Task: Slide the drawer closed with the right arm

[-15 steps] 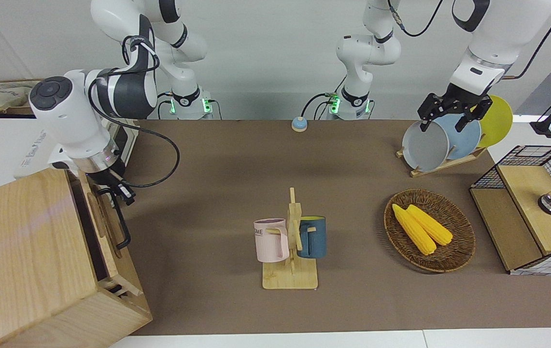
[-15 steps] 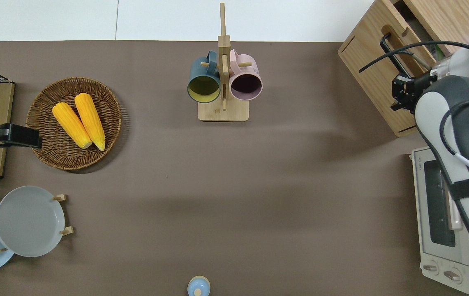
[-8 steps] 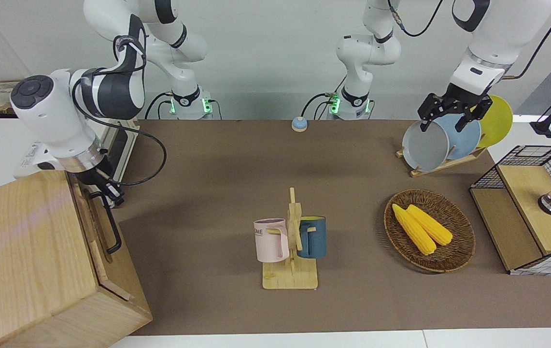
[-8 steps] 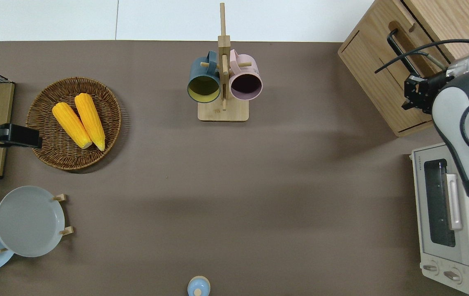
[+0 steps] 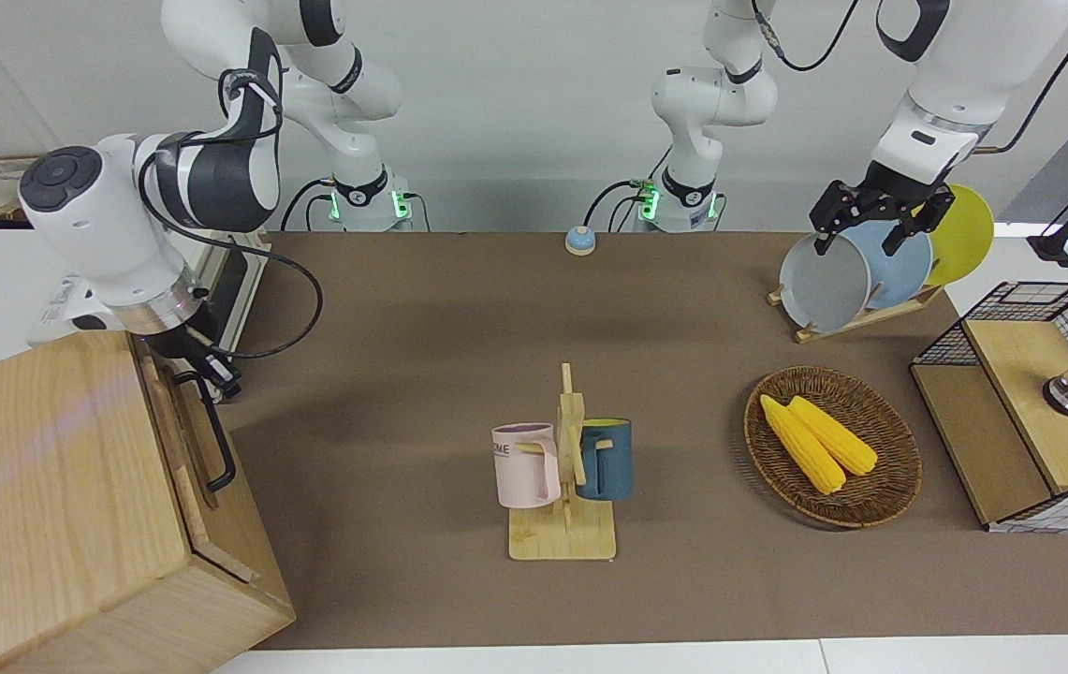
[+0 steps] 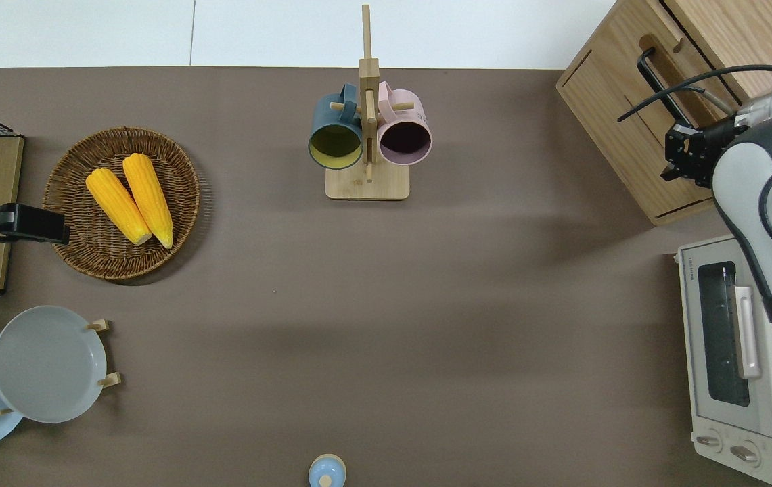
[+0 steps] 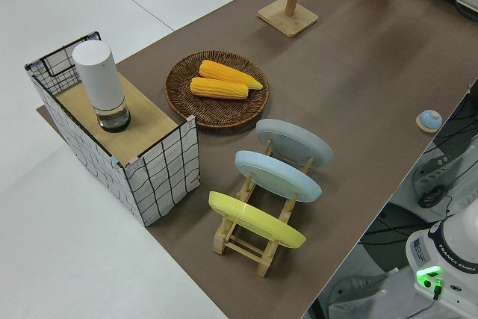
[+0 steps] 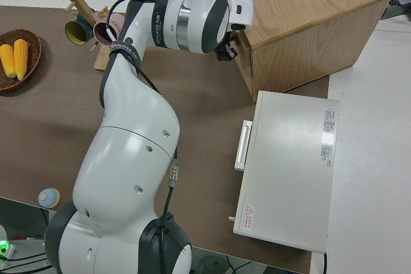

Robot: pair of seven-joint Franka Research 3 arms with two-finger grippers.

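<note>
The light-wood drawer [image 5: 180, 440] sits flush in the big pale cabinet [image 5: 47, 487] at the right arm's end of the table, with no gap showing. Its black loop handle [image 5: 215, 431] stands out from the front and also shows in the overhead view [image 6: 656, 78]. My right gripper [image 5: 215, 370] is at the end of the handle nearer to the robots, close against the drawer front [image 6: 636, 108]; it also shows in the overhead view [image 6: 680, 152] and the right side view [image 8: 226, 49]. The left arm is parked.
A white oven [image 6: 731, 352] stands beside the cabinet, nearer to the robots. A mug rack [image 5: 562, 468] stands mid-table. A basket of corn [image 5: 889, 468], a plate rack [image 5: 861, 271] and a wire-mesh box [image 5: 1030, 402] are toward the left arm's end. A blue bell [image 5: 579, 241] sits near the robots.
The drawer slid into the cabinet and the dark gap at its top closed. My right gripper moved with it toward the cabinet and has held still over the last half second.
</note>
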